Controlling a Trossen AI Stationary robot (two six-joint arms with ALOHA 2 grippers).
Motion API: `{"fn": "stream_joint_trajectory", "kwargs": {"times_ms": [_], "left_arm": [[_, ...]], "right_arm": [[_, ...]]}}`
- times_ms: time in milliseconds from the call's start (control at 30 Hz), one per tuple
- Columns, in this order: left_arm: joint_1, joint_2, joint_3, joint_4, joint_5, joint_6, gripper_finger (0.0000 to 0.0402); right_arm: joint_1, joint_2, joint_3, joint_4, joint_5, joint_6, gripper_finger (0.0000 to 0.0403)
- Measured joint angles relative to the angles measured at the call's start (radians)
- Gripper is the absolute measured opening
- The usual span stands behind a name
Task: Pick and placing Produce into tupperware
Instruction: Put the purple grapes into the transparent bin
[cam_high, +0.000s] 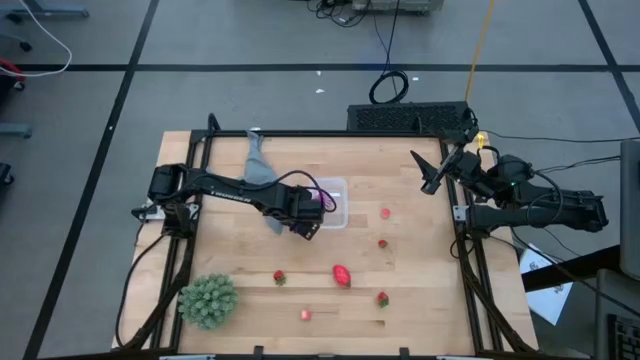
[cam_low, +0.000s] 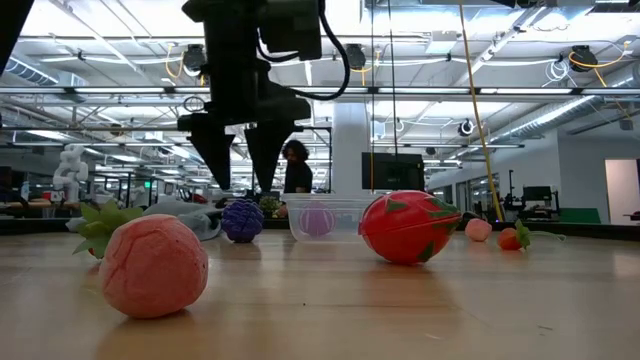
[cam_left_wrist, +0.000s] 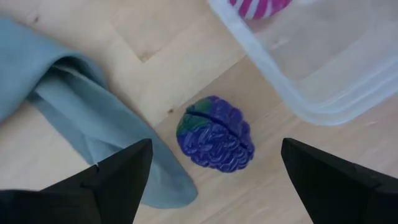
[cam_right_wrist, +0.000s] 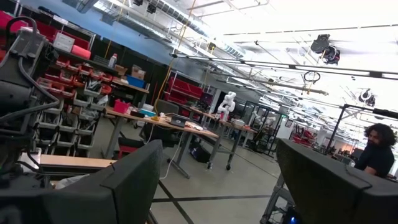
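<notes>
My left gripper (cam_left_wrist: 211, 180) (cam_low: 240, 165) is open and points down, just above the dark blue-purple toy fruit (cam_left_wrist: 216, 134) (cam_low: 242, 220), one finger on either side, touching nothing. The fruit lies on the table beside the clear tupperware (cam_left_wrist: 323, 62) (cam_high: 335, 210) (cam_low: 325, 218). The magenta fruit (cam_left_wrist: 258, 7) (cam_low: 317, 220) sits inside the container. The larger red fruit (cam_high: 342, 275) (cam_low: 408, 227) and small red berries (cam_high: 385, 212) (cam_high: 382, 243) (cam_high: 279, 277) lie scattered on the table. My right gripper (cam_high: 432, 178) (cam_right_wrist: 217, 180) is open, raised at the table's right far corner.
A grey cloth (cam_left_wrist: 74, 106) (cam_high: 260, 165) lies right beside the blue-purple fruit, on the side away from the container. A large green spiky ball (cam_high: 208, 300) sits near the table's left near corner. A person (cam_right_wrist: 376, 149) stands in the room beyond.
</notes>
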Motion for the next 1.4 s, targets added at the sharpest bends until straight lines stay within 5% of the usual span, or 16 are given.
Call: {"fn": "stream_joint_trajectory", "kwargs": {"times_ms": [1400], "left_arm": [[0.036,0.0,-0.113,0.156,0.0,0.069,0.0363]], "right_arm": [[0.0,0.0,0.0,0.007,0.0,0.018,0.0309]]}}
